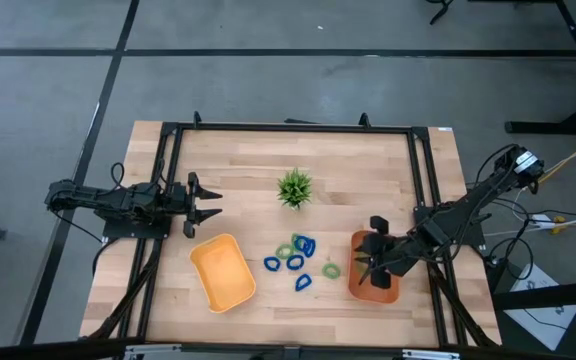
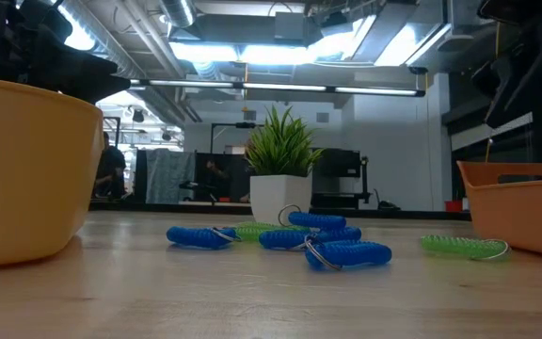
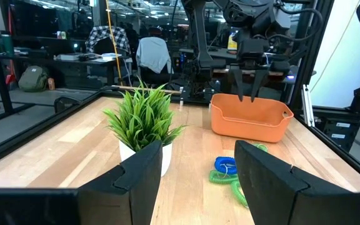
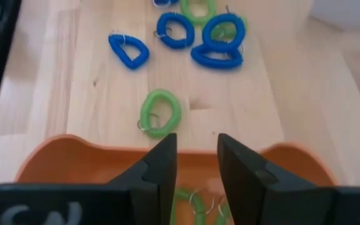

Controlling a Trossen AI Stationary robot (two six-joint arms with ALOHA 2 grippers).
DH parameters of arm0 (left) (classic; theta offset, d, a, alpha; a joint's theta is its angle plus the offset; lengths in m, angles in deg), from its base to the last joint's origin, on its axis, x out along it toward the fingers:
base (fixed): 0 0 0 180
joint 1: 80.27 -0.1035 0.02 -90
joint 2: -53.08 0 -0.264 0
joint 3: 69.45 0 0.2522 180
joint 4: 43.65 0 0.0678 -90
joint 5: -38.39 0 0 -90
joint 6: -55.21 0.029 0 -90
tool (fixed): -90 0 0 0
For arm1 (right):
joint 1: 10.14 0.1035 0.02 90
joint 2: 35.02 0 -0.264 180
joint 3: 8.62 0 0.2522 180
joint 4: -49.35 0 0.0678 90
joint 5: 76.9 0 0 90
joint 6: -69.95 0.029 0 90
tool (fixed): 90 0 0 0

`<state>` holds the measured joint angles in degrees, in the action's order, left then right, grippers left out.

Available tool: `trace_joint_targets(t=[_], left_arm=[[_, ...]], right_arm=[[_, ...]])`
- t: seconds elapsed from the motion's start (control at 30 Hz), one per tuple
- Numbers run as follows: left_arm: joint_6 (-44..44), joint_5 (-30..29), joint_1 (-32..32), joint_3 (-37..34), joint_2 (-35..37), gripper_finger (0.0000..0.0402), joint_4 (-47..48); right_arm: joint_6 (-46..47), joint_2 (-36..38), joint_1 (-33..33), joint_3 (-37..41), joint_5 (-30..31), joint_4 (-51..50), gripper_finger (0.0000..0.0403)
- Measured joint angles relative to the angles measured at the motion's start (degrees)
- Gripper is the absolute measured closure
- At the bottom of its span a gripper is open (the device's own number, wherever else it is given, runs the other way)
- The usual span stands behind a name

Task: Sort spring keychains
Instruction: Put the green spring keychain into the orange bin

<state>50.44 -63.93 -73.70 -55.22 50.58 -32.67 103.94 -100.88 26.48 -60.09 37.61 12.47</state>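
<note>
Right over the orange tray hangs my right claw, with its two dark fingers a little way apart and nothing between them. Under the fingers, inside the tray, I can see a bit of a green ring.

Just past the tray's rim, one green ring lies by itself on the wooden table. Farther out is a bunch of blue rings and green ones, some touching, and one blue ring a bit to the side. They all lie between the orange tray and the yellow tray.

Behind the rings stands a small green plant in a white pot.

My left claw waits far off on the other side, near the yellow tray, fingers wide apart, holding nothing.
</note>
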Motion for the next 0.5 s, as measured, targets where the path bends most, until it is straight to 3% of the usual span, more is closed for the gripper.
trace_joint_targets(t=[0.27,0.5], left_arm=[[0.0,0.0,0.0,0.0,0.0,0.0205,0.0],[0.0,0.0,0.0,0.0,0.0,0.0205,0.0]], right_arm=[[-8.44,-0.4,-3.06,0.0,-0.18,5.36,0.0288],[-19.59,-3.76,-9.78,-0.02,-9.33,14.47,0.0288]])
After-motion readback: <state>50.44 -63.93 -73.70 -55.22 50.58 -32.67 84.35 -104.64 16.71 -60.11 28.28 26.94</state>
